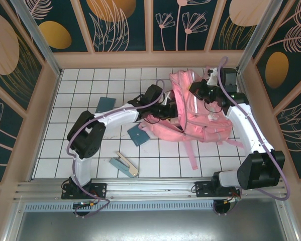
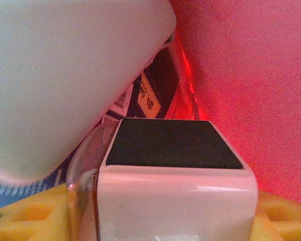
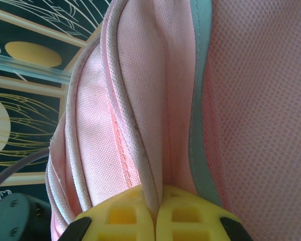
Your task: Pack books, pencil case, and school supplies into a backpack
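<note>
Stapler (image 1: 124, 165) in teal and cream lies nearest the arm bases, on the white tiled counter (image 1: 80, 90), well to the near left of the backpack (image 1: 200, 118). A pink strap (image 1: 191, 155) trails from the backpack's near side across the tiles. A teal square (image 1: 138, 134) lies flat just beside the backpack's near left corner.

The backpack itself lies slumped right of the counter's middle. The left claw (image 1: 168, 109) reaches into it from the left. In the left wrist view its yellow fingers (image 2: 24, 218) stand partway apart, closed on either side of a pale squarish piece (image 2: 175, 201) with a black upper face and a curl of clear plastic on its left. Inside the backpack, the mint pencil case (image 2: 65, 75) sits above and left of that piece. A navy book (image 2: 150, 98) with pale print shows in the gap beyond it, and pink lining rises on the right.

A second teal square (image 1: 106, 104) lies farther out, well left of the backpack. Over the far middle part of the backpack the right claw (image 3: 155, 213) is fully closed, pinching a piped seam of the pink fabric between its yellow tips.
</note>
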You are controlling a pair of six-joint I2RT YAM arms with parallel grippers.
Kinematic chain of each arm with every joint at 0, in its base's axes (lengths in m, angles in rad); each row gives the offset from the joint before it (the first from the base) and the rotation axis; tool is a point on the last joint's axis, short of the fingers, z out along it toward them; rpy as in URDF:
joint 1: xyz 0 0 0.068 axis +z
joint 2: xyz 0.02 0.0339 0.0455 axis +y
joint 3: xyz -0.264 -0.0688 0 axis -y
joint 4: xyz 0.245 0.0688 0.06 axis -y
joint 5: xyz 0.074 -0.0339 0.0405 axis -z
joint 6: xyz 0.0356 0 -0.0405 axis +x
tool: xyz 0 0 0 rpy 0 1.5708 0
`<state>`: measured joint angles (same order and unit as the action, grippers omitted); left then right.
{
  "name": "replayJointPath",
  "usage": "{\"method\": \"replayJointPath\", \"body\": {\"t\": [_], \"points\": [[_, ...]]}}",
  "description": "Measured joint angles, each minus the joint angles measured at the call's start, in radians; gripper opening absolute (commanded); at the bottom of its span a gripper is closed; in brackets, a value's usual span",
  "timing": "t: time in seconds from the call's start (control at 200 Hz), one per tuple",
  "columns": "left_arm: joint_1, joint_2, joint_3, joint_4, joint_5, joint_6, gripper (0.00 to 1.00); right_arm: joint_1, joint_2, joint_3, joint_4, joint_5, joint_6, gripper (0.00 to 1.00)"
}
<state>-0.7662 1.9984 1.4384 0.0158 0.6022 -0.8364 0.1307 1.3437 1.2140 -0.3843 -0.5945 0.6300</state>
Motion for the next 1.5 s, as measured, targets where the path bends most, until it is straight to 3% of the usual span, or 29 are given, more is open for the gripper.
{"method": "replayJointPath", "body": {"t": [0.52,0.631,1.266,1.501], "points": [[-0.035,0.170,0.039,0.265,0.084,-0.183,0.36,0.011,0.000,-0.032,0.097,-0.032,0.103,0.00],[-0.057,0.235,0.111,0.281,0.097,-0.202,0.36,0.014,0.000,-0.035,0.114,-0.027,0.118,0.00],[-0.087,0.506,0.484,0.245,0.183,-0.274,0.42,0.049,0.001,-0.084,0.239,0.026,0.189,0.00],[-0.090,0.544,0.598,0.091,0.183,-0.228,0.45,0.052,0.001,-0.084,0.246,0.049,0.188,0.00]]}}
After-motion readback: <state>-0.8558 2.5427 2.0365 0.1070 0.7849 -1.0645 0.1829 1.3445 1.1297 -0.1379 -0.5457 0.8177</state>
